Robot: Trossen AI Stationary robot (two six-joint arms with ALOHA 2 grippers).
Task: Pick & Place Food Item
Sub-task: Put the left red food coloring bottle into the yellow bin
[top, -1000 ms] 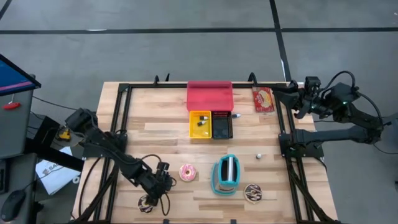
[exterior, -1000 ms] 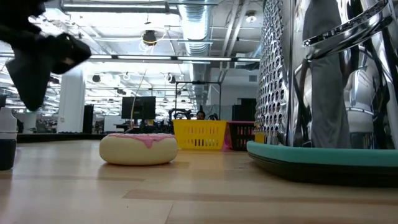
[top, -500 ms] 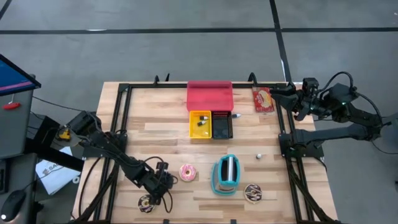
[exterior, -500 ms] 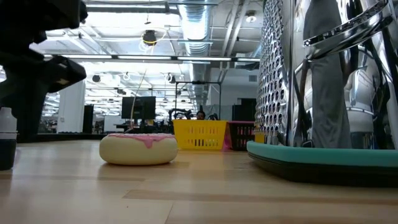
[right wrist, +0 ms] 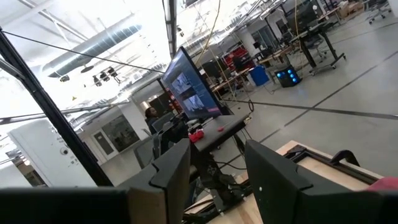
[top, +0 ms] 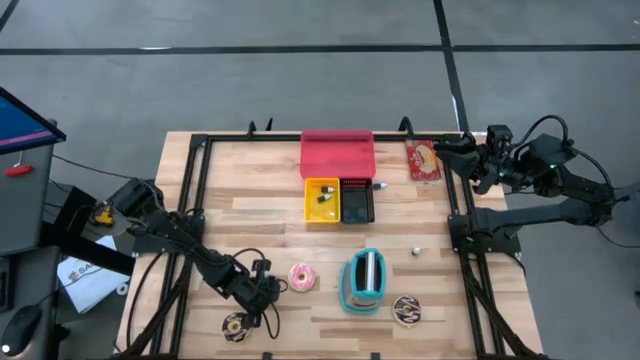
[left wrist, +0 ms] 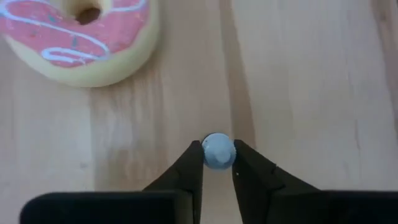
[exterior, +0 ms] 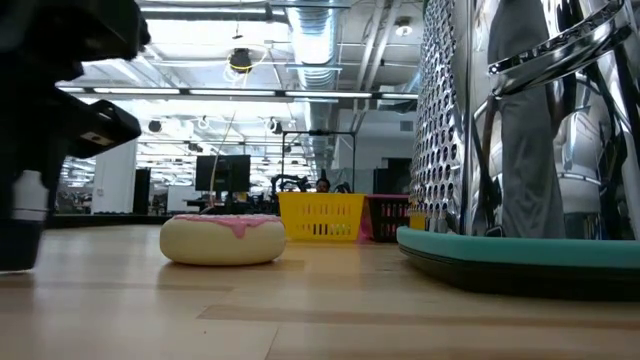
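Observation:
A small round pale blue-grey thing (left wrist: 218, 148) stands on the table top, and my left gripper (left wrist: 217, 163) is shut on it at the near left (top: 265, 292). The pink-iced doughnut (left wrist: 78, 37) lies flat just beyond it (top: 302, 277). In the low view, a small thing with a pale top and a dark body (exterior: 20, 215) shows at the left edge under the dark gripper. My right gripper (right wrist: 217, 162) is raised at the far right (top: 470, 160), open and holding nothing. My left gripper pinches the small round thing by its two opposite sides (left wrist: 207, 155) between its two fingertips. The fingers slant down at it from above. What lies below its round top, the gripper's own view hides.
A metal grater in a teal tray (top: 362, 280) stands right of the pink doughnut. Chocolate doughnuts lie at the near edge (top: 236, 326) and near right (top: 407, 310). Yellow (top: 321, 200) and dark (top: 357, 200) bins, a red box (top: 338, 153) and a packet (top: 423, 160) are at the back.
My left gripper has sunk toward the table and shifted slightly toward the pink doughnut. In the low view its dark body has come lower over the small thing at the left edge. The doughnut has stayed where it was.

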